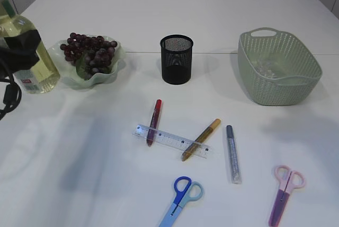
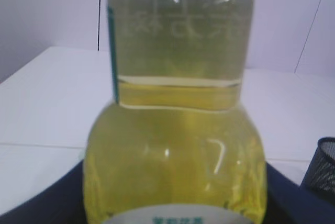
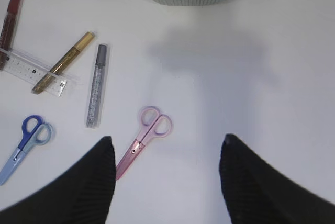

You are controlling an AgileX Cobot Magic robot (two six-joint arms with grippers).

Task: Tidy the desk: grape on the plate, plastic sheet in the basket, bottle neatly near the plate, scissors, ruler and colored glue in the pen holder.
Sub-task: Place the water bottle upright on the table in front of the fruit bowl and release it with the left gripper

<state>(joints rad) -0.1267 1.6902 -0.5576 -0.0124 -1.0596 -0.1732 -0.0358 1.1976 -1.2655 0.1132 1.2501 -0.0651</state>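
Note:
A bottle (image 1: 29,57) of yellow liquid is held tilted in the air at the far left, just left of the pale green plate (image 1: 114,73) that holds the grape (image 1: 89,51). My left gripper (image 1: 21,42) is shut on the bottle (image 2: 175,145), which fills the left wrist view between the dark fingers (image 2: 47,203). A clear ruler (image 1: 170,139) lies mid-table with red glue (image 1: 154,122) and gold glue (image 1: 201,139) across it and silver glue (image 1: 233,154) beside it. Blue scissors (image 1: 181,200) and pink scissors (image 1: 285,194) lie near the front. My right gripper (image 3: 167,137) hangs open above the table, right of the pink scissors (image 3: 144,141).
The black mesh pen holder (image 1: 176,59) stands behind the ruler. At the back right sits a green basket (image 1: 296,86) with a crinkled clear plastic sheet (image 1: 262,68) inside. The right gripper does not show in the exterior view.

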